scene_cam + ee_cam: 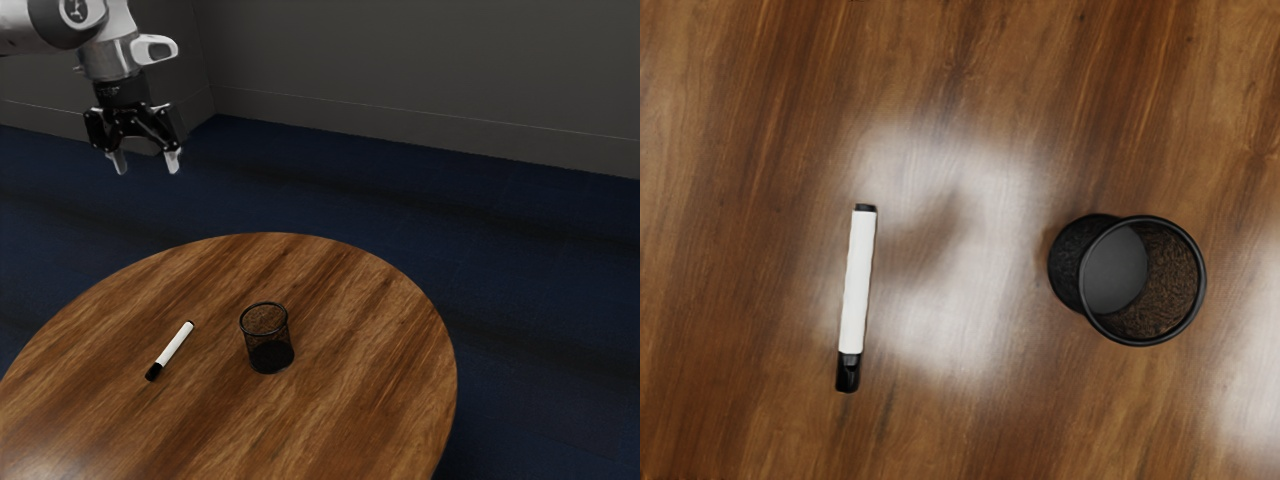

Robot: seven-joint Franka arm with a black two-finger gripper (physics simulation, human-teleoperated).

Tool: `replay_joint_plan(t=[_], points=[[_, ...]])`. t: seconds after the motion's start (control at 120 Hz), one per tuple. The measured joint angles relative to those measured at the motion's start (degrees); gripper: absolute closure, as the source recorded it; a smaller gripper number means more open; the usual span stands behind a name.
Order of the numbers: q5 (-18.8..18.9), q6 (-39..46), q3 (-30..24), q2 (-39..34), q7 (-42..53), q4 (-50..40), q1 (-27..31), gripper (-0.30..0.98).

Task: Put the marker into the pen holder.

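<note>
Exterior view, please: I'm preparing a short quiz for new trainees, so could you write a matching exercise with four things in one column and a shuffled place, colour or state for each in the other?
Column 1
1. Marker
2. Pen holder
3. Gripper
4. Table

Column 2
A. Upright, black mesh, empty
B. Brown wood grain, rounded edge
C. Lying down, white with black ends
D. Raised in the air, open, holding nothing

Right pairs: 1-C, 2-A, 3-D, 4-B

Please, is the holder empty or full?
Empty: the wrist view shows the bare bottom inside the holder, and the marker lies outside.
</note>
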Motion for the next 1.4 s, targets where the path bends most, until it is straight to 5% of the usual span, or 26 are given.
replay_joint_plan(t=[0.15,0.3,0.475,0.792,1.033,1.4], points=[[-0.16,0.87,-0.10,3.35,-1.02,-1.12,3.97,0.00],[-2.15,4.45,-0.08,8.39,-1.98,-8.21,-6.63,0.00],[-3.13,10.13,0.19,11.16,-2.88,-14.61,-5.28,0.00],[2.40,40.47,-0.05,3.22,-0.65,-45.31,1.25,0.01],[5.19,53.93,0.31,7.01,3.24,-46.92,3.34,0.16],[5.62,58.97,0.97,9.64,7.24,-46.62,5.61,0.43]])
